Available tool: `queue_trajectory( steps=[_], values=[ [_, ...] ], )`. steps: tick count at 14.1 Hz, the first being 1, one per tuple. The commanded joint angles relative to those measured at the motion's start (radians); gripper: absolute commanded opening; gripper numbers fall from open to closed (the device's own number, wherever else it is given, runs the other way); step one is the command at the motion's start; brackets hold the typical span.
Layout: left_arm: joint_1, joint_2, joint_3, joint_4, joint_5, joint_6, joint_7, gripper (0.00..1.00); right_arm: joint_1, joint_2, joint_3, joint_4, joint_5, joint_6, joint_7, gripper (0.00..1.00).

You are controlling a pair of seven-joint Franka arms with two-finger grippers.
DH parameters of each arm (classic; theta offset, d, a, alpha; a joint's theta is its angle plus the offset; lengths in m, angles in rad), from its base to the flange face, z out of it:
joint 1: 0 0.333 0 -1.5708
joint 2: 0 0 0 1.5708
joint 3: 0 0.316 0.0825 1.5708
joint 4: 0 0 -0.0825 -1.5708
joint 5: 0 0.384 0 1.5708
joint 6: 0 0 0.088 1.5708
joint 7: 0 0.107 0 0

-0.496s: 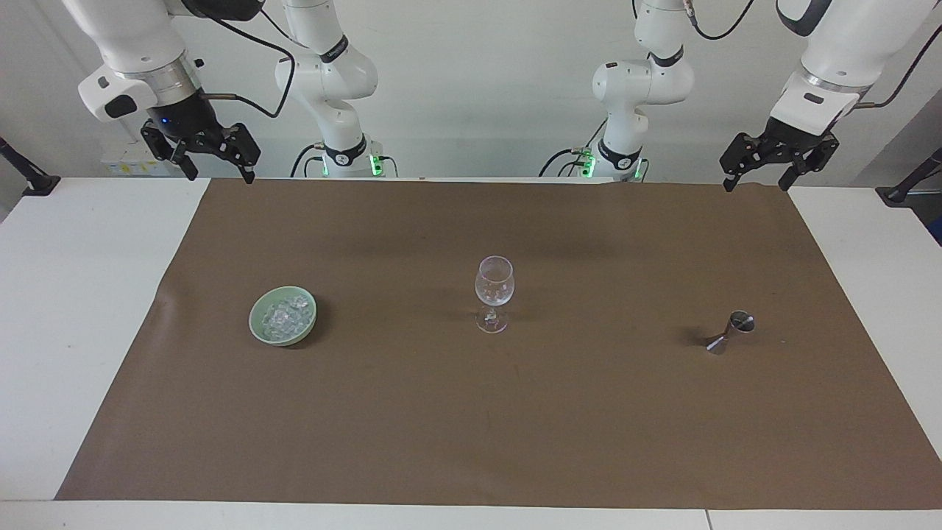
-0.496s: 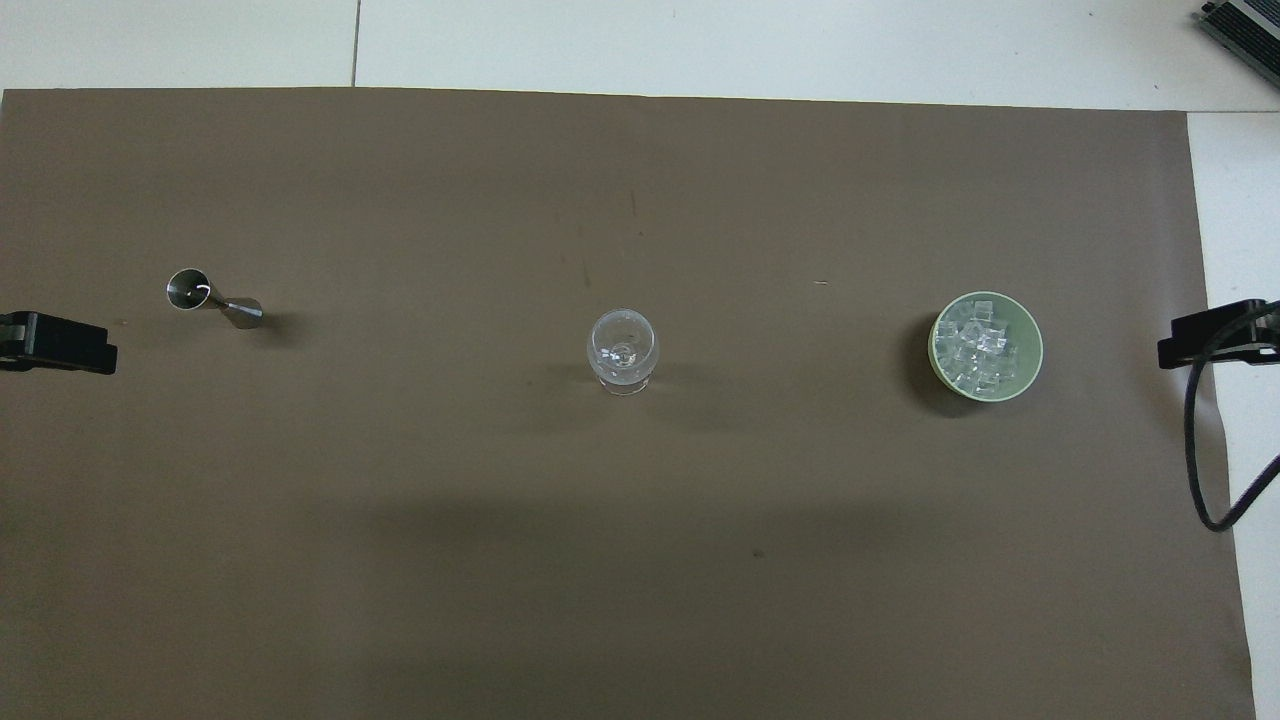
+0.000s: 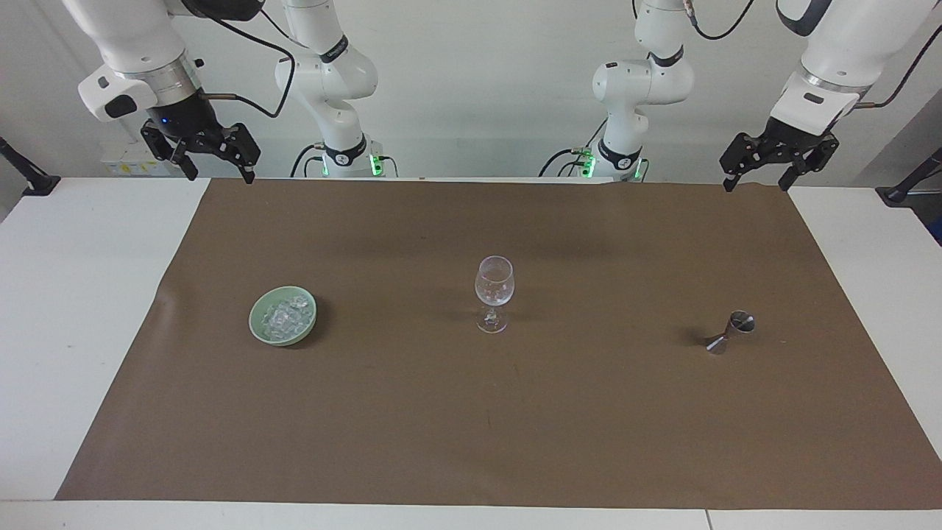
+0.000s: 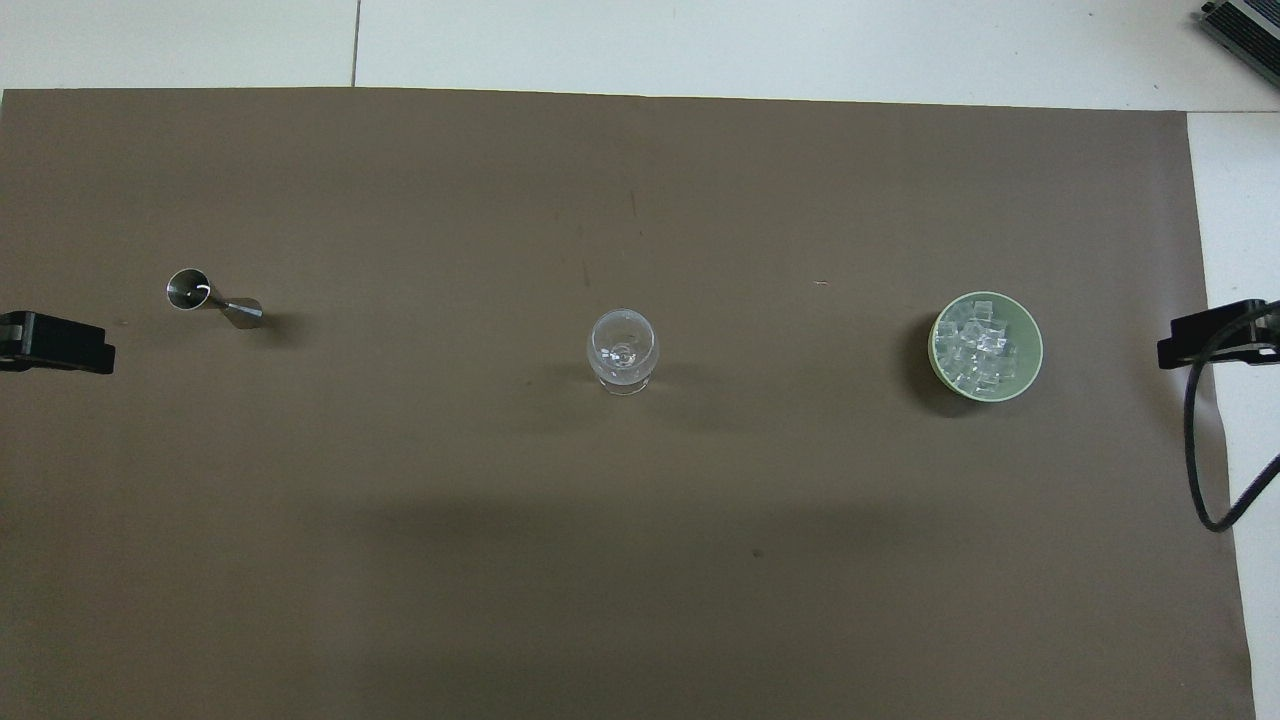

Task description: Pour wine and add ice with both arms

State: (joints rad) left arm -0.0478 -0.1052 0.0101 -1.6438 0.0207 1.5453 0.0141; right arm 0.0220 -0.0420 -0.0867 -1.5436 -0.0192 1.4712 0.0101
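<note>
An empty clear wine glass (image 3: 494,292) (image 4: 622,350) stands upright mid-mat. The ice (image 3: 284,315) (image 4: 980,350) is heaped in a pale green bowl (image 3: 259,327) (image 4: 1034,340) toward the right arm's end. A small steel jigger (image 3: 731,332) (image 4: 212,299) stands toward the left arm's end; no wine shows in it. My right gripper (image 3: 221,177) (image 4: 1215,335) hangs open and empty high over the mat's side where the bowl is. My left gripper (image 3: 756,184) (image 4: 55,343) hangs open and empty high over the opposite side, where the jigger is. Both arms wait, apart from everything.
A brown mat (image 3: 471,442) covers most of the white table (image 3: 81,294). A black cable (image 4: 1200,470) loops down from the right arm at the mat's edge. A dark device corner (image 4: 1245,30) lies at the table's end farthest from the robots.
Both grippers have shifted only a hair. The glass, the bowl and the jigger stand where they were.
</note>
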Motion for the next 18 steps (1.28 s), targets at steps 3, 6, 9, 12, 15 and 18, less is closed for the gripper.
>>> queue_trajectory(
  steps=[3,6,9,12,15,18],
  values=[
    [0.006,-0.028,0.014,-0.033,-0.031,0.013,-0.011,1.0,-0.002,-0.022,0.002,-0.026,0.01,0.006,0.004,1.0],
    [0.086,-0.028,0.021,-0.036,-0.131,0.021,-0.049,1.0,-0.002,-0.022,0.002,-0.026,0.01,0.006,0.004,1.0],
    [0.141,-0.04,0.024,-0.079,-0.18,0.062,-0.068,1.0,-0.002,-0.021,0.002,-0.026,0.01,0.006,0.004,1.0],
    [0.183,-0.05,0.024,-0.122,-0.223,0.101,-0.137,1.0,-0.002,-0.021,0.002,-0.026,0.01,0.008,0.004,1.0],
    [0.223,-0.042,0.024,-0.131,-0.26,0.122,-0.207,1.0,-0.002,-0.021,0.002,-0.026,0.01,0.008,0.004,1.0],
    [0.266,-0.024,0.024,-0.136,-0.324,0.171,-0.276,1.0,-0.002,-0.021,0.002,-0.026,0.01,0.008,0.004,1.0]
  ],
)
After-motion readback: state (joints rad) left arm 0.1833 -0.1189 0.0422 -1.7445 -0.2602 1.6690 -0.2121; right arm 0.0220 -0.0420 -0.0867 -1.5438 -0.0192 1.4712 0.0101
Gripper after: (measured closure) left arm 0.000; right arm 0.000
